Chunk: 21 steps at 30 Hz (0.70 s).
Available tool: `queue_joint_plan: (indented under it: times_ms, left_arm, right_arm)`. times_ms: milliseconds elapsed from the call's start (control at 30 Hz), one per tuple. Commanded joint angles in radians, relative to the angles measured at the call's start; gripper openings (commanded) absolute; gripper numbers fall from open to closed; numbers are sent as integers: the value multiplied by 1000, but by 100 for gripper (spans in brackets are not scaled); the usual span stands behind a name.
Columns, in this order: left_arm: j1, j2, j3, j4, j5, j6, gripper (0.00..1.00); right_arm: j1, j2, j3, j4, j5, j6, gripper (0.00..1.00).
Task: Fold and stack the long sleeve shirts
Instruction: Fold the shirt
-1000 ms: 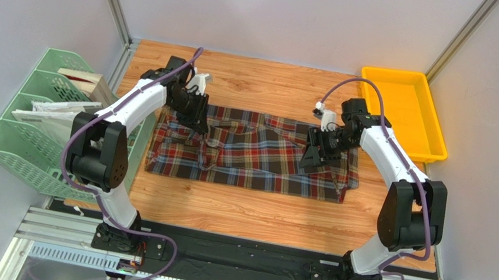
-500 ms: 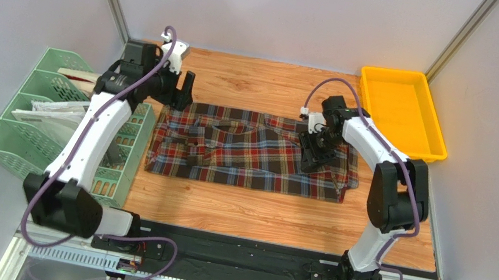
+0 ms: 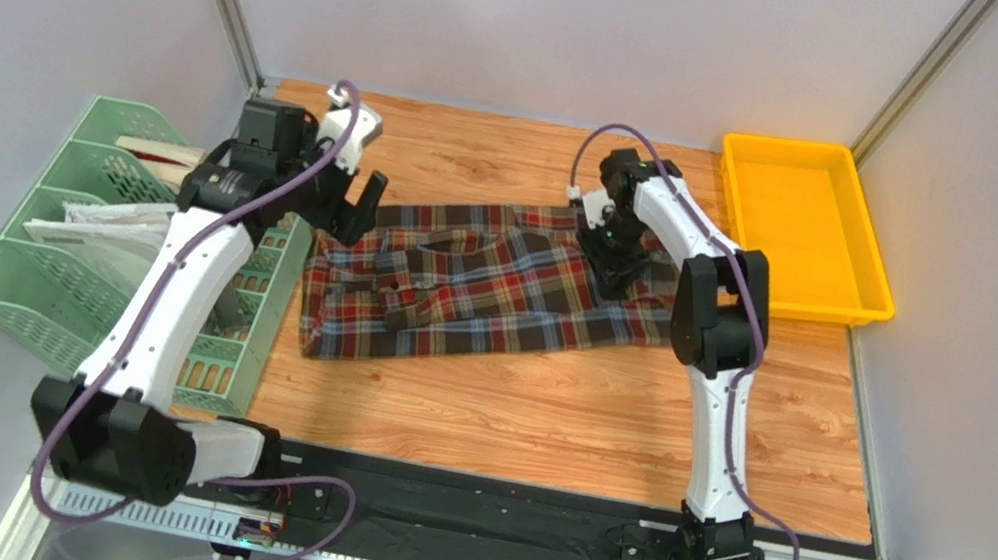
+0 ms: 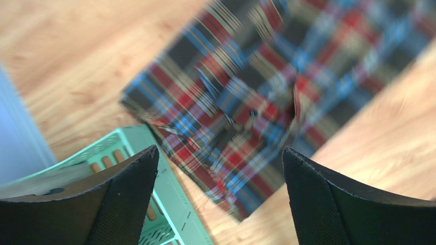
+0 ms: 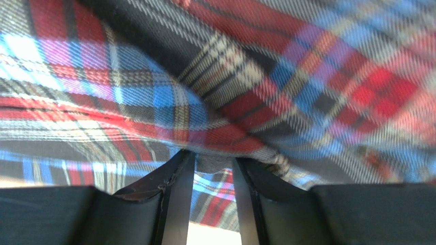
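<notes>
Table (image 3: pixel 512 419): wood.
Plaid shirt (image 3: pixel 489 286): centre, skewed, rumpled toward 9 o'clock.
Green rack (image 3: pixel 78 286): 9 o'clock, just beside the shirt; snag risk.
Yellow tray (image 3: pixel 787 146): 2 o'clock, apart.
Right hand (image 5: pixel 212 161): part open, pressing on the shirt; pull low and gently.
Left hand (image 3: pixel 350 207): spread wide, empty, 10 o'clock corner.
</notes>
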Motion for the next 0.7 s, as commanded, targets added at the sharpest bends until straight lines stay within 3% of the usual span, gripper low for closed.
queue_joint_plan:
  times_ms: [0, 33, 100, 133, 300, 467, 600, 667]
  left_arm:
    - [-31, 173, 15, -158, 76, 280, 91]
    - [-62, 209, 21, -167, 49, 341, 85]
    - [-94, 306, 10, -150, -40, 387, 85]
    - [-128, 341, 10, -141, -78, 410, 78]
    - [-177, 575, 69, -97, -218, 426, 66]
    - [-231, 696, 53, -112, -345, 455, 48]
    - [-283, 708, 10, -187, -307, 426, 33]
    - [-373, 718, 12, -279, -277, 406, 29]
  right_arm:
    - [30, 159, 264, 114, 208, -150, 40]
    - [33, 159, 356, 115, 210, -150, 41]
    - [33, 104, 399, 132, 187, -142, 44]
    - [32, 72, 380, 147, 181, -127, 46]
    - [24, -158, 188, 241, 123, -58, 54]
    - [-8, -315, 82, 189, 3, 20, 54]
    - [-63, -370, 19, 99, -112, 71, 53]
    - [-109, -388, -21, 88, -146, 86, 51]
